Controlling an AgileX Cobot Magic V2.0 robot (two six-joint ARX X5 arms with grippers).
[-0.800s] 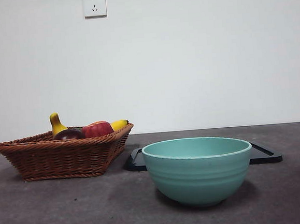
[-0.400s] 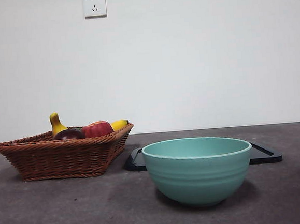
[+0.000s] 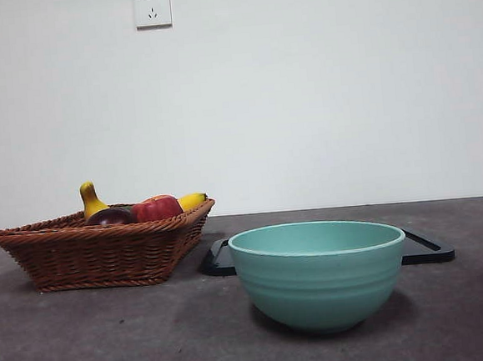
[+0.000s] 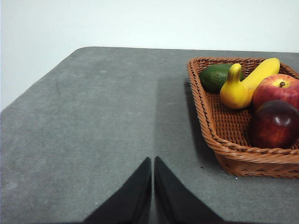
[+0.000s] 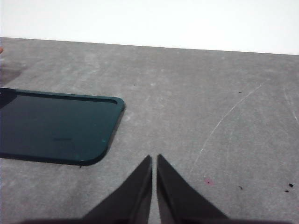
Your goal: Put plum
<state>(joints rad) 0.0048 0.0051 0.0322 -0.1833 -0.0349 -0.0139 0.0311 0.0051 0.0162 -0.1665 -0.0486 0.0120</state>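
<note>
While both end effectors closed — plum [image 4: 274,123] in basket [image 4: 212,135], grey table [image 3: 111,333], white wall [image 3: 318,91].

A dark grey counter [image 3: 87,343] with a slightly mottled, scuffed surface carries three things. A brown wicker basket [image 3: 97,257] stands on it at the left. A light green bowl [image 3: 319,276] stands nearer, right of the basket. A flat dark tray [image 3: 427,248] lies just behind the bowl, reaching out on both sides of it, its left end near the basket.
</note>
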